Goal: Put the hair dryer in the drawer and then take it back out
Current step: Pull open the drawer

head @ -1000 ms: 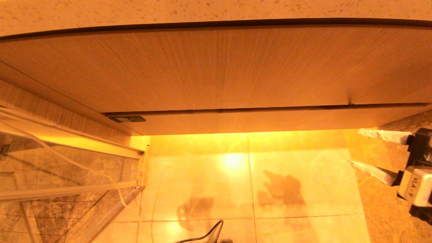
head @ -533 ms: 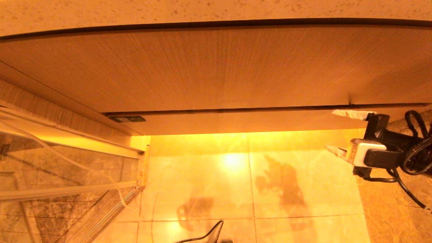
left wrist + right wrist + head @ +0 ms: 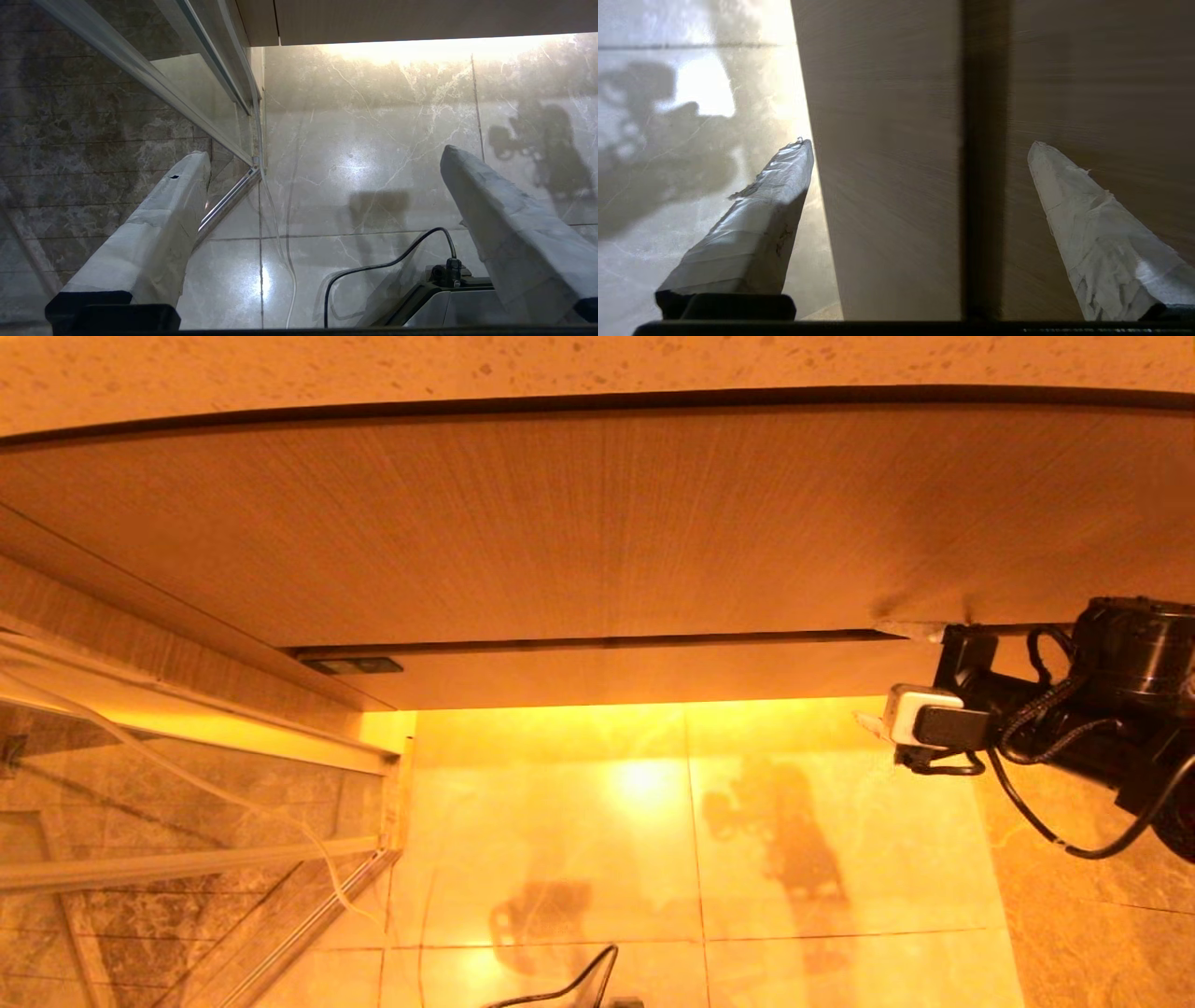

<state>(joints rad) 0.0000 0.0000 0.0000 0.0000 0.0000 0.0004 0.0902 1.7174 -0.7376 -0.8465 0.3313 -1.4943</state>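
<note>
The hair dryer is out of view. The drawer is shut. Only its plain pale front point(image 3: 607, 672) shows, as a narrow strip under the larger wood-grain panel point(image 3: 597, 523). My right gripper point(image 3: 887, 677) is open at the strip's right end. One fingertip point(image 3: 910, 631) lies by the dark seam above the strip and the other point(image 3: 870, 723) just below its lower edge. From the right wrist, that gripper point(image 3: 920, 144) has the drawer front point(image 3: 887, 163) and the seam point(image 3: 985, 163) between its fingers, with nothing gripped. My left gripper point(image 3: 322, 154) hangs open and empty over the floor.
A speckled countertop point(image 3: 597, 364) runs above the cabinet. A glass shower screen with a metal frame point(image 3: 187, 784) stands on the left, with a thin white cord point(image 3: 308, 840) trailing along it. Glossy marble tiles point(image 3: 653, 859) lie below. A black cable point(image 3: 373, 268) and part of my base show near the floor.
My right arm has swung in from the right edge, down and leftward to the cabinet front. Its fingers have spread wider and now straddle the drawer's front strip.
</note>
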